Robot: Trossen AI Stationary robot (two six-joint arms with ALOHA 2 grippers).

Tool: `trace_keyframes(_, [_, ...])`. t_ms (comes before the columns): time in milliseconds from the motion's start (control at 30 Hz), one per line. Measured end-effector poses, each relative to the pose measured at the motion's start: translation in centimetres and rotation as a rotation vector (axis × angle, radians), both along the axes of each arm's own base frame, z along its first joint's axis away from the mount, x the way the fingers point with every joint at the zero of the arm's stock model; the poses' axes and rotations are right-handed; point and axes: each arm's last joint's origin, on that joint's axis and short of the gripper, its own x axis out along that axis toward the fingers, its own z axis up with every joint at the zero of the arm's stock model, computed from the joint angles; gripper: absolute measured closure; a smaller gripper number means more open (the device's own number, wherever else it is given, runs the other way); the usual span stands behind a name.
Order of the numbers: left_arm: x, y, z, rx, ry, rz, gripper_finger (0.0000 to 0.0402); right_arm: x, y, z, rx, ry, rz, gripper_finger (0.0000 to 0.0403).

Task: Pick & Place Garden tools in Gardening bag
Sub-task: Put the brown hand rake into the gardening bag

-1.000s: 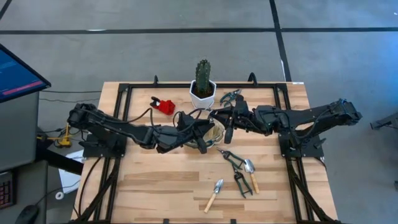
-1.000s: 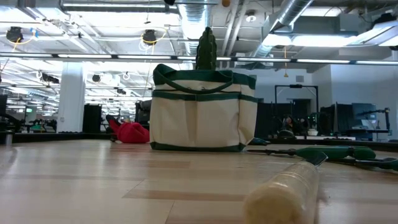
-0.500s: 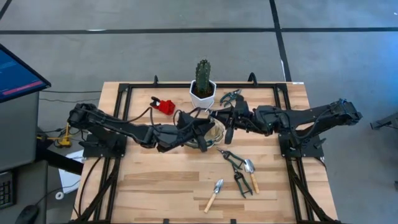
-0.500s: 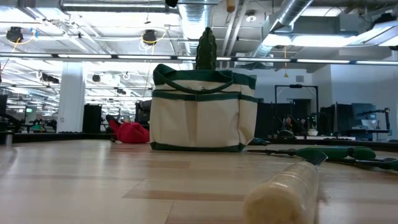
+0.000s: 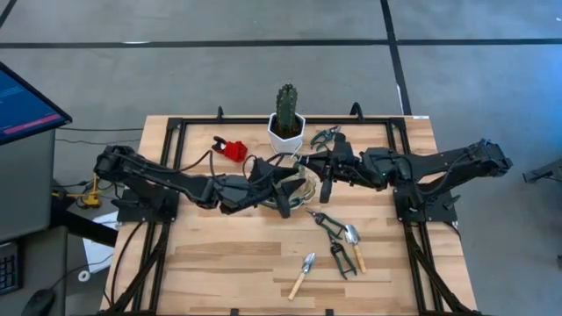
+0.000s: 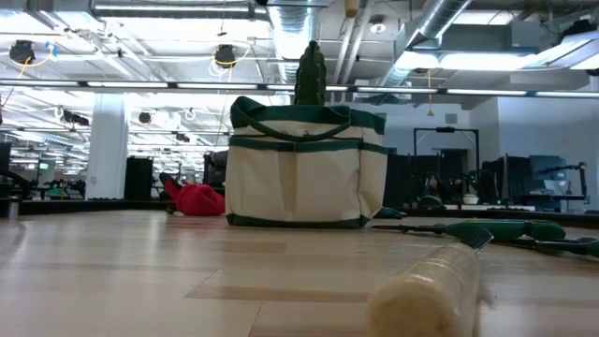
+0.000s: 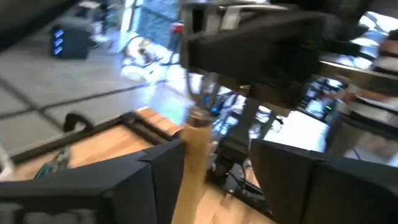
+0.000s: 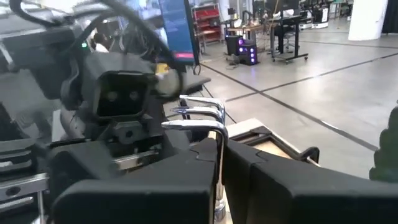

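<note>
Handing a wooden-handled fork (image 5: 318, 172) across above the gardening bag (image 5: 297, 188), both arms meet mid-tabletop (image 5: 228, 254) in the high view. Low view: the cream, green-trimmed bag stands upright. Left wrist view: the left end effector (image 7: 208, 180) stands released around the wooden handle. Right wrist view: the right end effector (image 8: 219, 162) is clenched on the steel tines; slippage could drop the fork outside the bag.

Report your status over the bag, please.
Right tool shut on fork's metal end. Left tool open around its handle. Both above bag. Nothing in the way.
</note>
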Motion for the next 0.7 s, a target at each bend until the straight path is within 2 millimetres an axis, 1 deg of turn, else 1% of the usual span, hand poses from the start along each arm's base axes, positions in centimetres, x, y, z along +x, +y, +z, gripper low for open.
trace_keyframes(133, [-1.1, -0.2, 1.4, 0.077, 0.01, -0.074, 0.0218, -1.2, -0.4, 0.6, -0.029, 0.017, -0.038, 0.0402])
trace_keyframes(300, [-3.6, -0.1, 3.6, 0.1, -0.001, -0.087, 0.0226, -3.0, -0.7, 1.6, -0.027, 0.001, -0.048, 0.0403])
trace_keyframes(367, [-4.7, 0.1, 4.4, 0.101, 0.005, -0.093, 0.023, -3.2, -0.8, 1.7, -0.044, 0.003, -0.043, 0.0403])
trace_keyframes(533, [-7.9, 0.7, 6.0, 0.112, 0.051, -0.106, 0.0241, -2.9, -0.7, 1.5, -0.073, 0.031, 0.045, 0.0403])
trace_keyframes(600, [-9.2, 0.9, 6.4, 0.116, 0.068, -0.117, 0.0245, -2.1, -0.8, 0.9, -0.074, 0.051, 0.068, 0.0403])
trace_keyframes(700, [-10.9, 1.1, 6.9, 0.111, 0.048, -0.129, 0.025, -1.0, -1.1, -0.2, -0.075, 0.104, 0.096, 0.0403])
